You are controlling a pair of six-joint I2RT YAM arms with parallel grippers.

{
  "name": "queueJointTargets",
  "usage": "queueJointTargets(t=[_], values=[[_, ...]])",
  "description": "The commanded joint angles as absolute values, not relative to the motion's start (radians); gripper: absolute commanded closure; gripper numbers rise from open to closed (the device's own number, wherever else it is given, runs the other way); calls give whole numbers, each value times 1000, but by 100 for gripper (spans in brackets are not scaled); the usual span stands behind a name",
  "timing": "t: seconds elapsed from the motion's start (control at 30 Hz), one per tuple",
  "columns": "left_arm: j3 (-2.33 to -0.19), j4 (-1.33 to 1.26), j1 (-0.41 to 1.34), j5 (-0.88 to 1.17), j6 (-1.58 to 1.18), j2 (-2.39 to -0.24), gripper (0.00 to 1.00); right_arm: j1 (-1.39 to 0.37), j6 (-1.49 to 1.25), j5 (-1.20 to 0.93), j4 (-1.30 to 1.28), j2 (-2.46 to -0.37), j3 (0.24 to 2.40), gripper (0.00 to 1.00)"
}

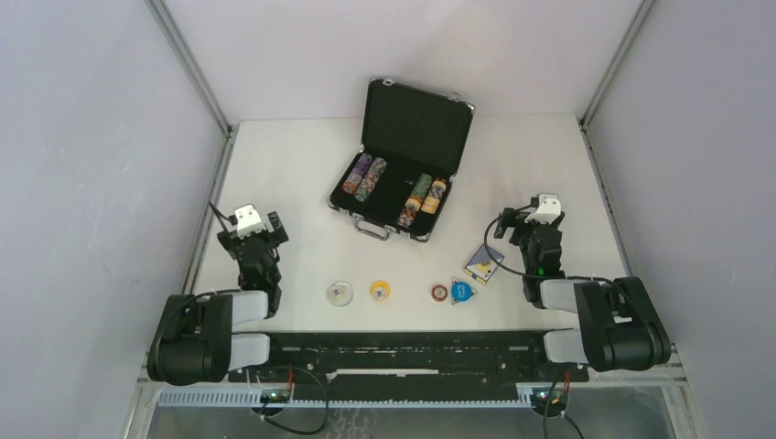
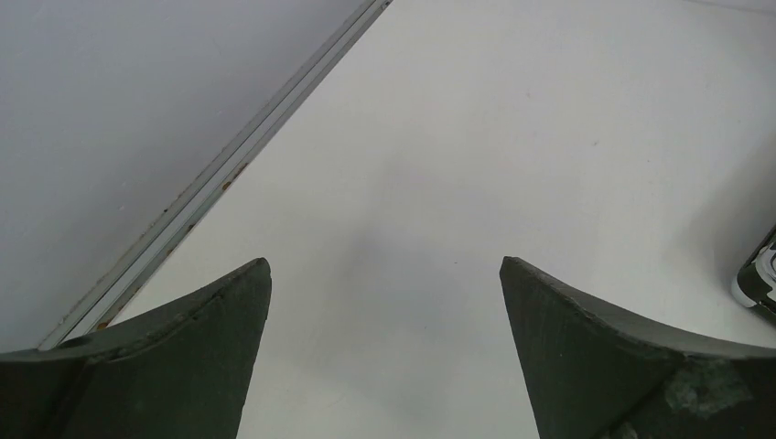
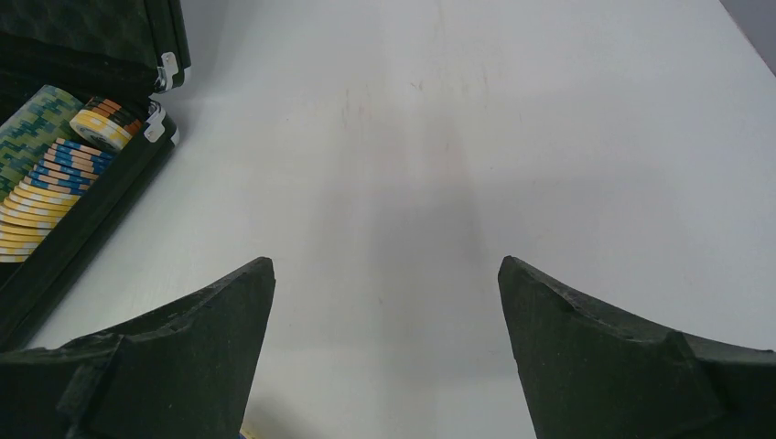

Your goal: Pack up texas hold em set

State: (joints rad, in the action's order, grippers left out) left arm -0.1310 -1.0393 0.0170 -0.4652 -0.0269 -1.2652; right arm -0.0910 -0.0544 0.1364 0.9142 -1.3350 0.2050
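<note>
The black briefcase (image 1: pixel 419 123) with silver edges lies open at the middle back of the table, lid upright. Rolls of multicoloured poker chips (image 1: pixel 364 176) lie in its left and right slots (image 3: pixel 46 197). A card deck (image 1: pixel 482 264) rests on the table right of the case. In a row near the front lie a clear token (image 1: pixel 339 294), a yellow token (image 1: pixel 380 291), a red token (image 1: pixel 440 292) and a blue token (image 1: pixel 463 291). My left gripper (image 1: pixel 261 229) (image 2: pixel 385 265) hovers open over bare table at the left. My right gripper (image 1: pixel 520 224) (image 3: pixel 385 263) is open beside the deck, holding nothing.
Grey walls and metal frame rails (image 1: pixel 197 78) enclose the white table on three sides. The rail along the table's left edge (image 2: pixel 229 169) runs close to my left gripper. A corner of the case (image 2: pixel 759 274) shows at the right edge of the left wrist view.
</note>
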Motion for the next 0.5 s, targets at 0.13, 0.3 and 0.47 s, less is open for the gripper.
queueJointTargets(t=[0.13, 0.3, 0.47], values=[[-173, -1095, 13, -456, -34, -1262, 0, -86, -67, 132, 941, -1333, 230, 0], [-173, -1095, 13, -455, -34, -1263, 0, -85, -67, 133, 941, -1334, 230, 0], [-168, -1093, 10, -301, 18, -1256, 0, -84, -67, 131, 941, -1333, 230, 0]])
